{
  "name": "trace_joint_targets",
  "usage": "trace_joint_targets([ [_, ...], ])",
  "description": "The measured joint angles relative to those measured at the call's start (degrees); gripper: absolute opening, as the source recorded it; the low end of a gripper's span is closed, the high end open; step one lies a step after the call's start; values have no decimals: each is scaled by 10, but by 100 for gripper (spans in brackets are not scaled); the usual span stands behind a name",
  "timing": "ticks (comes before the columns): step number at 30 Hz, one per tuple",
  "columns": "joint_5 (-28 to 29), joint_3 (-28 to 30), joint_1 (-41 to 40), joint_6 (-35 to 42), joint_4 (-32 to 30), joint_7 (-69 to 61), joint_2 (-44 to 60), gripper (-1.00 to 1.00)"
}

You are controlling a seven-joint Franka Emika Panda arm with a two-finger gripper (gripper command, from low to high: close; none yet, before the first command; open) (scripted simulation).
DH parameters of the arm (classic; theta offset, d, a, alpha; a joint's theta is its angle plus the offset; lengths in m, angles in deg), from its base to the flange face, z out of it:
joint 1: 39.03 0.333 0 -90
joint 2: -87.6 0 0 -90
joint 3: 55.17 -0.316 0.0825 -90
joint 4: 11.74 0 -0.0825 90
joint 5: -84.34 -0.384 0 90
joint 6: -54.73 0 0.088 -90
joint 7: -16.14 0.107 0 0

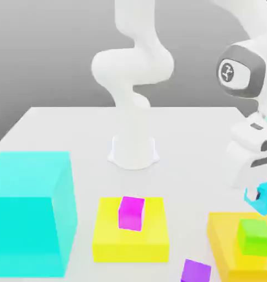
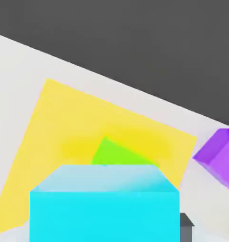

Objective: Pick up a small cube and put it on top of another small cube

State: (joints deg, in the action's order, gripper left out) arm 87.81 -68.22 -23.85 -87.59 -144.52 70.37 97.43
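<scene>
**Small cube held up above the green cube**

In the exterior view, the white robot arm (image 1: 133, 66) rises from its round base at the middle of the white table (image 1: 58, 126) and bends over to the right edge of the frame; its gripper (image 1: 258, 195) hangs at the right side, with the fingers shut tight on the small cube (image 1: 263, 199), which is light cyan and tilted in the air; just below it, at the lower right, a green cube (image 1: 254, 236) sits on a yellow block (image 1: 227, 242); the small cube is above the green cube and does not touch it; in the lower middle a magenta cube (image 1: 131, 212) sits on a second yellow block (image 1: 130, 237); a purple cube (image 1: 195, 271) lies on the table at the bottom edge, between the two yellow blocks; a huge cyan cube (image 1: 28, 212) stands at the lower left.

In the hand view, the small cube (image 2: 104, 208) is close up in front; past it the green cube (image 2: 118, 155) peeks out on the yellow block (image 2: 64, 127); the purple cube (image 2: 219, 156) lies on the table beside that block.
</scene>
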Motion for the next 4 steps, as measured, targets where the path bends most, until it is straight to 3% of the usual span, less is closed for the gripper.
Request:
trace_joint_targets([
  [1,5,2,1,-15,-2,4,13,100],
  [4,5,2,1,-15,-2,4,13,100],
])
